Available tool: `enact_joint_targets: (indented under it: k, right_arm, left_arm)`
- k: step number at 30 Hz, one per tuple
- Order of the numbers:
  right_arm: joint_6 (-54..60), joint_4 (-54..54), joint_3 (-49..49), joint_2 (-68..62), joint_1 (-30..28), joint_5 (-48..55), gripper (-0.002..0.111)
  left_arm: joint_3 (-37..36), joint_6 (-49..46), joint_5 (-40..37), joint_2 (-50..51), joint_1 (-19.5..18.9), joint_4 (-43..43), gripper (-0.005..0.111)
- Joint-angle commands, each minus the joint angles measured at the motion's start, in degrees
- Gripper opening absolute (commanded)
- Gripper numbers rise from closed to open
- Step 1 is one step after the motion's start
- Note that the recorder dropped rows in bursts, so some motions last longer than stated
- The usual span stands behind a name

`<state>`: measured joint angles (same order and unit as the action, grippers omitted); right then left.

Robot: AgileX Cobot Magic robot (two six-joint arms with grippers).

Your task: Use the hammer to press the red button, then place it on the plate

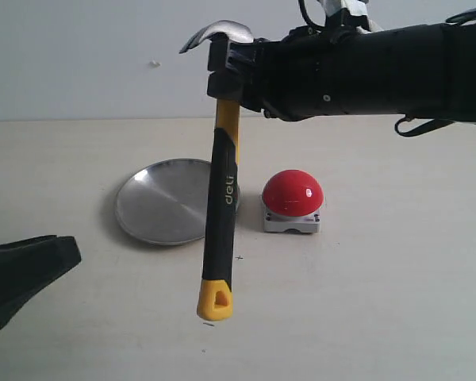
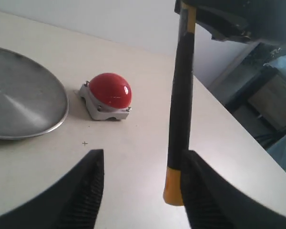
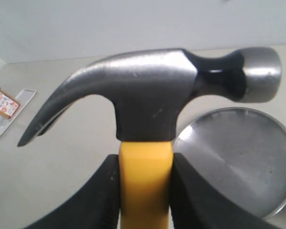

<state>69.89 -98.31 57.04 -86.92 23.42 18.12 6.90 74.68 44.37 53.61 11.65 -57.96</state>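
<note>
The hammer (image 1: 222,198) hangs almost upright in the air, head up and yellow looped end down, in front of the plate (image 1: 163,202). My right gripper (image 1: 230,75) is shut on the yellow neck just under the dark head (image 3: 148,95); its fingers (image 3: 193,191) press both sides of the handle (image 3: 145,186). The red button (image 1: 293,193) sits on its grey base to the right of the plate, clear of the hammer. My left gripper (image 2: 140,186) is open low at the left, nothing between its fingers; the hammer handle (image 2: 178,109) hangs beyond it.
The plate (image 2: 24,100) and red button (image 2: 109,90) lie side by side on the pale table. A small orange-and-white packet on a clear tray (image 3: 5,107) lies far off by the table edge. The table's edge (image 2: 238,129) drops off well beyond the hanging handle.
</note>
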Motion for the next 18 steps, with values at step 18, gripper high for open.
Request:
enact_joint_targets:
  k: [18]
  right_arm:
    - [-2.33, -1.64, 2.22, -3.06, 2.57, -6.3, 0.0]
  left_arm:
    - [19.96, 0.24, 16.6, 35.11, 0.28, -18.63, 0.057]
